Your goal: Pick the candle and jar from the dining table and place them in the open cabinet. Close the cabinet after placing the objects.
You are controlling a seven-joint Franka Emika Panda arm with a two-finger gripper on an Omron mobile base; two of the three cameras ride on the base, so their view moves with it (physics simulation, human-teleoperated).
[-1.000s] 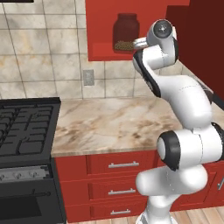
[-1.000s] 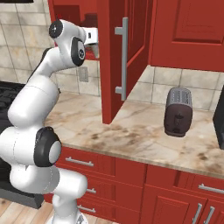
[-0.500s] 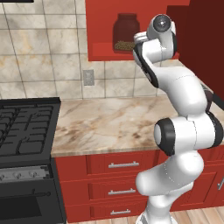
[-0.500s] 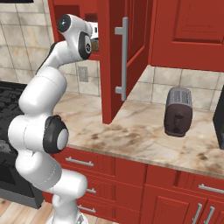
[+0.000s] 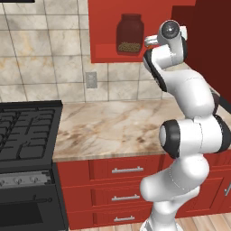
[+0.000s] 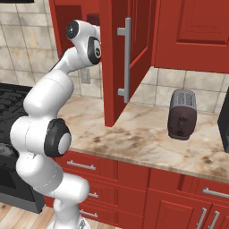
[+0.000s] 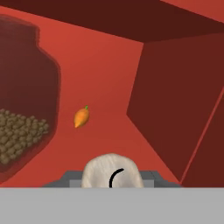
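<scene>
Hand view looks into the red cabinet (image 7: 109, 83), and the candle (image 7: 111, 173) sits right at the bottom edge, between the tips of the end effector (image 7: 111, 179). The tips are closed in tight on it, so the end effector seems to be holding the candle. The candle is small, pale grey and round, and it is tipped over with its wick end facing back toward the hand camera. A thin black curl shows on its top. The jar (image 7: 22, 109) is already on the cabinet shelf, off to the left of the candle and a bit deeper in. It is big and dark, with tan grains at the bottom. A tiny orange carrot shape (image 7: 82, 117) shows between them, further back. From the left base view, the jar (image 5: 130, 35) stands on the shelf, and the wrist is just beside it at the cabinet mouth. I think the candle only needs to go down onto the shelf beside the jar. The door (image 6: 123, 53) is wide open, so it is not yet shut.
</scene>
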